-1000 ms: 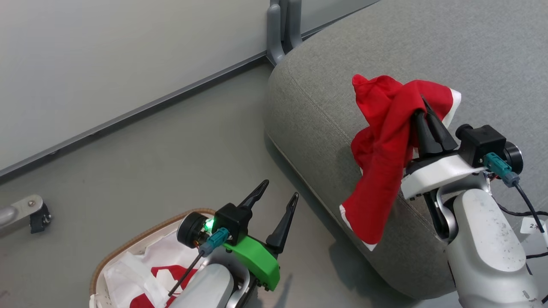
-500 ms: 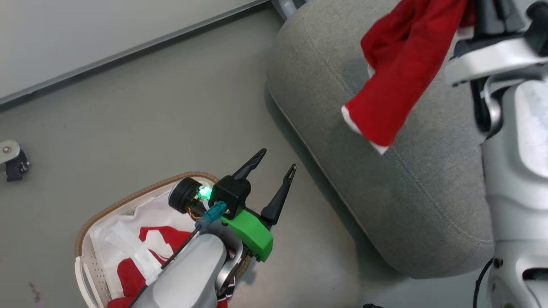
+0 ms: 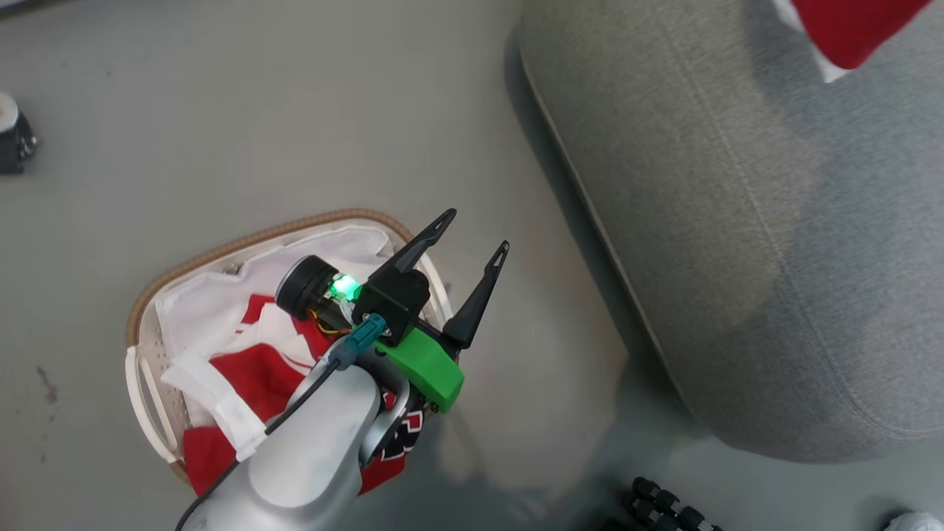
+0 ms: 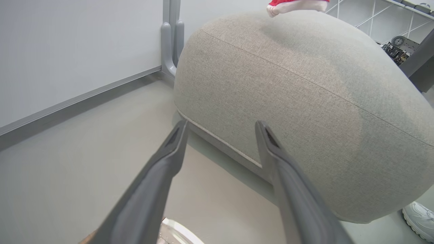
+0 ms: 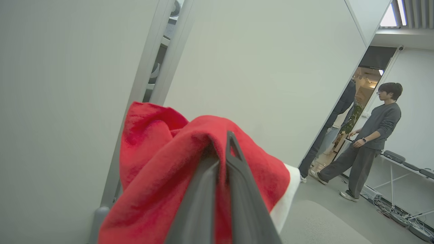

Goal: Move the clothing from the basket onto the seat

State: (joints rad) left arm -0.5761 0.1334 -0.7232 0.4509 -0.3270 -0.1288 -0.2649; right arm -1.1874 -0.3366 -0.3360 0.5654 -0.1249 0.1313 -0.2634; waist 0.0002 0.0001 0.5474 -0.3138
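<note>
The white basket with its brown rim stands on the floor at the lower left, holding red clothing and the white liner. A black-and-white number peeks out beside my left forearm. My left gripper hovers open and empty over the basket's right edge, its fingers pointing at the grey seat. My right gripper is shut on a red garment with white trim, held high. That garment's lower end hangs above the seat.
A dark caster sits at the far left on the floor. A black ribbed object and a white shoe lie by the seat's near end. A grey post stands against the wall. A person stands in a far doorway.
The head camera has tilted down, bringing more of the basket into view. The right gripper and its red garment have gone up out of the picture's top right. The left gripper stays open.
</note>
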